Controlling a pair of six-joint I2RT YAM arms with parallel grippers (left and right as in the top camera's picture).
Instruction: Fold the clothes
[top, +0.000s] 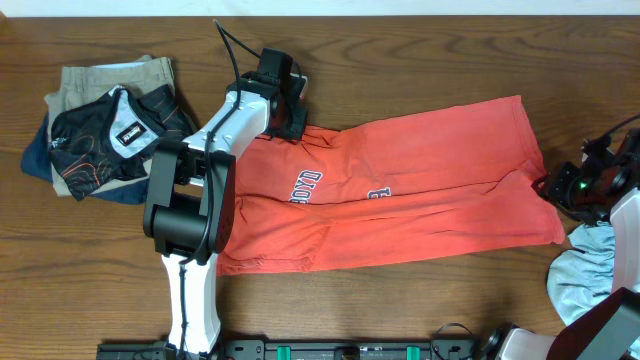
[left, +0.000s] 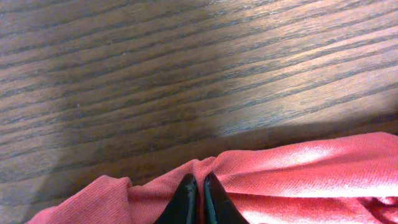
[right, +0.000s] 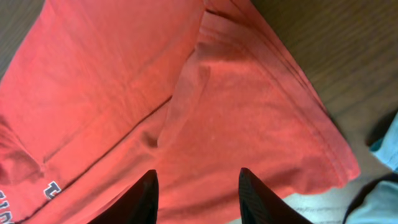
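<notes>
The coral-red T-shirt (top: 400, 195) lies spread across the table's middle, folded lengthwise, with its white and dark lettering (top: 308, 186) showing. My left gripper (top: 291, 122) is at the shirt's far left corner, shut on a pinched fold of the red cloth (left: 199, 169). My right gripper (top: 552, 186) is open at the shirt's right end, its fingers (right: 198, 193) apart above the red fabric (right: 236, 99) near the hem.
A pile of other clothes (top: 105, 130), khaki, black and blue, lies at the far left. A light-blue garment (top: 585, 270) lies at the right edge by the right arm. Bare wooden table (left: 186, 68) lies beyond the shirt's far edge.
</notes>
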